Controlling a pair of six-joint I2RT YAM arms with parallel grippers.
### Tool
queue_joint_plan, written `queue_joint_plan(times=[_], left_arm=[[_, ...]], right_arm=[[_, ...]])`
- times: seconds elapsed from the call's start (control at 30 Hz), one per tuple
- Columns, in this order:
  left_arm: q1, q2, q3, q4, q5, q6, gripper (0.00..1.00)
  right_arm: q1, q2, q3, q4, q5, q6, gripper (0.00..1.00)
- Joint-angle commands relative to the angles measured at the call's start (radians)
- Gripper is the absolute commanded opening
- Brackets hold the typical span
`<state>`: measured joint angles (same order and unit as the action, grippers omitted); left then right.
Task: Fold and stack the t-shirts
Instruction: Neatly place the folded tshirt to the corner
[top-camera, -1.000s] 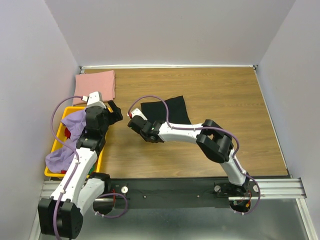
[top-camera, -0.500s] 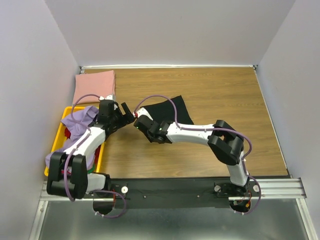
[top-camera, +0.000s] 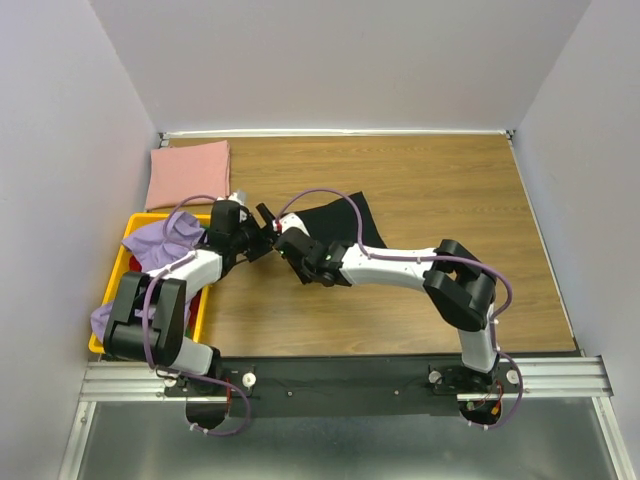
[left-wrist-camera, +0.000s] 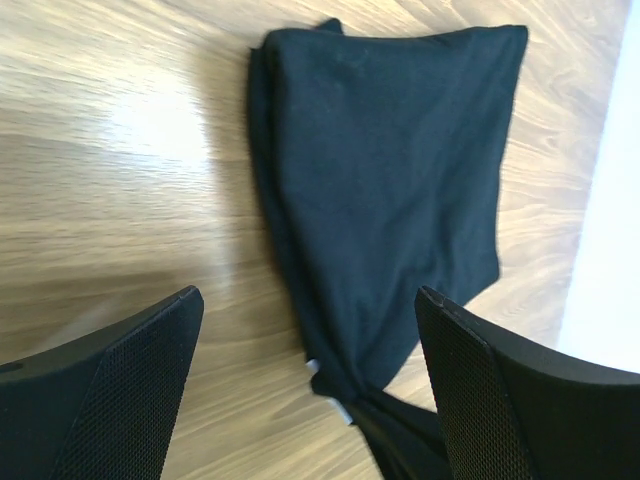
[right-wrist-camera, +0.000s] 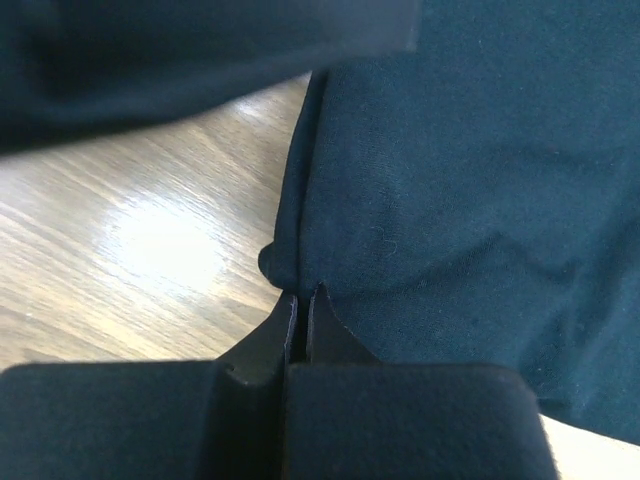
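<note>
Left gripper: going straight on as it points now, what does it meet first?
Probably the black t-shirt, framed by the open jaws of the left gripper. The right gripper, shut on its near edge, may come first; depth is unclear.

I see the black shirt (top-camera: 355, 222) folded flat in the middle of the frame, a bit rumpled along its left edge. The pink shirt (top-camera: 190, 172) lies neatly folded at the upper left. The purple shirt (top-camera: 155, 243) is bunched up in the yellow crate (top-camera: 112, 278) at the left.

Bright, glare on table (left-wrist-camera: 150, 130), foreground perhaps blurred
</note>
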<state>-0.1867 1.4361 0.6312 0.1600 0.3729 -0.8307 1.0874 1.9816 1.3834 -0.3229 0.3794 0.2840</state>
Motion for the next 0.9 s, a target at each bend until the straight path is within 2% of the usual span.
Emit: queue_joint_plan(times=[0.0, 0.07, 0.17, 0.37, 0.47, 0.5, 0.53, 0.57, 0.6, 0.67, 0.7, 0.77, 0.8, 0.83, 0.87], left_arm=[[-0.042, 0.053, -0.018, 0.111, 0.031, -0.087, 0.94], [-0.069, 0.081, -0.016, 0.13, 0.031, -0.107, 0.94], [-0.098, 0.135, -0.016, 0.159, 0.018, -0.133, 0.87], [-0.114, 0.173, -0.014, 0.174, -0.003, -0.146, 0.8], [-0.114, 0.178, 0.001, 0.177, -0.017, -0.121, 0.63], [-0.114, 0.178, 0.007, 0.173, -0.022, -0.111, 0.6], [-0.114, 0.182, 0.013, 0.161, -0.028, -0.104, 0.5], [-0.114, 0.184, 0.024, 0.156, -0.037, -0.096, 0.46], [-0.114, 0.187, 0.028, 0.151, -0.038, -0.088, 0.37], [-0.114, 0.191, 0.035, 0.147, -0.04, -0.071, 0.27], [-0.114, 0.196, 0.042, 0.145, -0.042, -0.056, 0.15], [-0.114, 0.205, 0.065, 0.138, -0.042, -0.025, 0.03], [-0.114, 0.216, 0.08, 0.115, -0.046, -0.006, 0.0], [-0.112, 0.224, 0.119, 0.095, -0.06, 0.046, 0.0], [-0.112, 0.231, 0.119, 0.069, -0.06, 0.076, 0.0]], right_arm=[[-0.004, -0.059, -0.017, 0.05, -0.037, 0.033, 0.01], [-0.004, -0.069, -0.017, 0.054, -0.037, 0.04, 0.01], [-0.009, -0.082, -0.018, 0.061, -0.042, 0.044, 0.01], [-0.011, -0.095, -0.03, 0.068, -0.05, 0.052, 0.01], [-0.011, -0.09, -0.03, 0.07, -0.054, 0.052, 0.01], [-0.011, -0.089, -0.03, 0.07, -0.056, 0.05, 0.01], [-0.011, -0.086, -0.029, 0.071, -0.062, 0.053, 0.01], [-0.012, -0.083, -0.029, 0.071, -0.063, 0.053, 0.01], [-0.012, -0.081, -0.029, 0.071, -0.066, 0.053, 0.01], [-0.012, -0.076, -0.026, 0.071, -0.077, 0.055, 0.01], [-0.012, -0.076, -0.023, 0.071, -0.082, 0.055, 0.03], [-0.012, -0.076, -0.02, 0.071, -0.088, 0.057, 0.12], [-0.011, -0.078, -0.018, 0.07, -0.089, 0.055, 0.19], [-0.012, -0.085, -0.021, 0.07, -0.076, 0.06, 0.35], [-0.012, -0.092, -0.026, 0.07, -0.06, 0.06, 0.42]])
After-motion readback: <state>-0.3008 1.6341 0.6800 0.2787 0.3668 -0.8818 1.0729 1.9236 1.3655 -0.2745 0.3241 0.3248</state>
